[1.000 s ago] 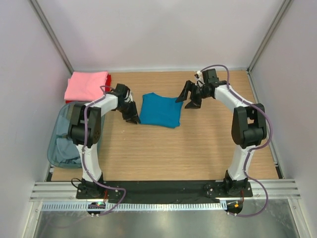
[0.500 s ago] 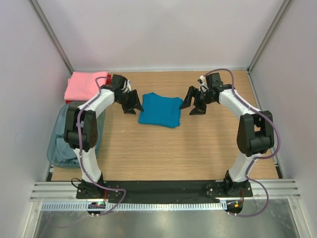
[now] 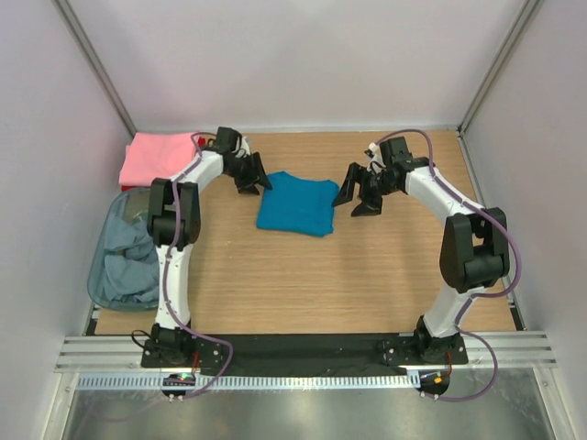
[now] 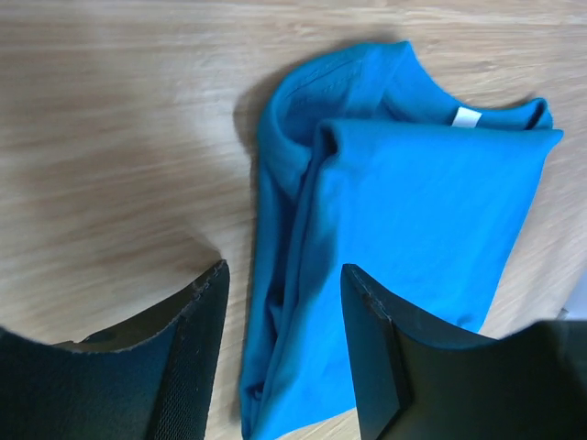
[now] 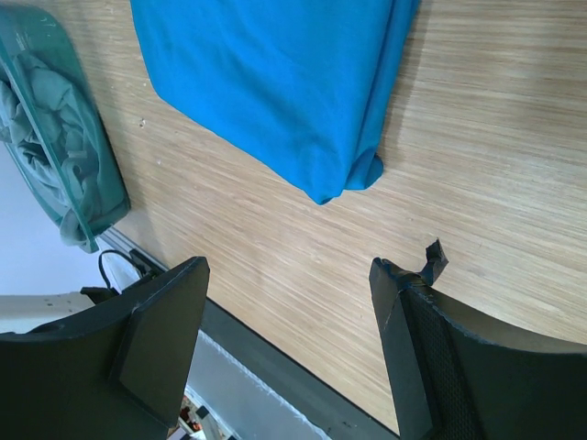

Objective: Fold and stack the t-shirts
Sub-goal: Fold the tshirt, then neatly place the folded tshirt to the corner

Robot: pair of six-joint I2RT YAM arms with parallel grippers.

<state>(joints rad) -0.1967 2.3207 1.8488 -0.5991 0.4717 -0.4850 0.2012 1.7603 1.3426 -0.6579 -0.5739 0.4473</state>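
The folded teal shirt (image 3: 295, 203) lies between the left hand (image 3: 252, 176) and right hand (image 3: 358, 194). Both are released and empty, probably ready to stack it.

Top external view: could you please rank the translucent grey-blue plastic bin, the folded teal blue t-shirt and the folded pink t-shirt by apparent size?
1. translucent grey-blue plastic bin, largest.
2. folded teal blue t-shirt and folded pink t-shirt: much alike, too close to rank.
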